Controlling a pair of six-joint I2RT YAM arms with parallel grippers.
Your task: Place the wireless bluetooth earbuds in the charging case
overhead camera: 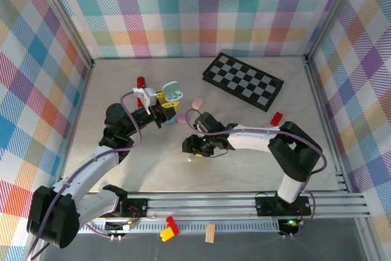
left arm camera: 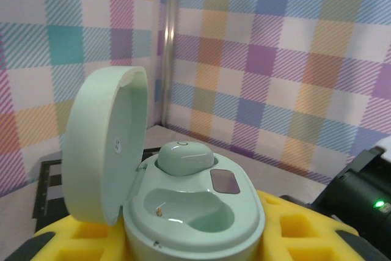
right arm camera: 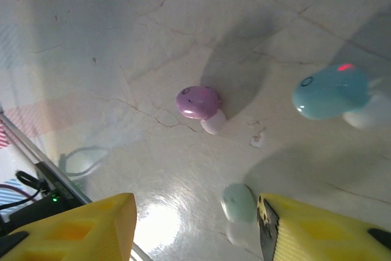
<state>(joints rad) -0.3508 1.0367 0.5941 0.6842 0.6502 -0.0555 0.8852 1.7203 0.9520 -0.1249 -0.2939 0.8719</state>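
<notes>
One earbud (left arm camera: 185,157) seated in charging case (left arm camera: 195,224), second socket empty; left gripper (overhead camera: 162,105) clamps case above table's (overhead camera: 153,172) left half. Right gripper (right arm camera: 195,236) jaws apart astride loose mint earbud (right arm camera: 239,203) nearer table's near edge. Bud sits off-centre: close and you risk flicking it away.

The mint case (left arm camera: 153,236) runs off the bottom edge; blue earbud (right arm camera: 330,93) blurred.
</notes>
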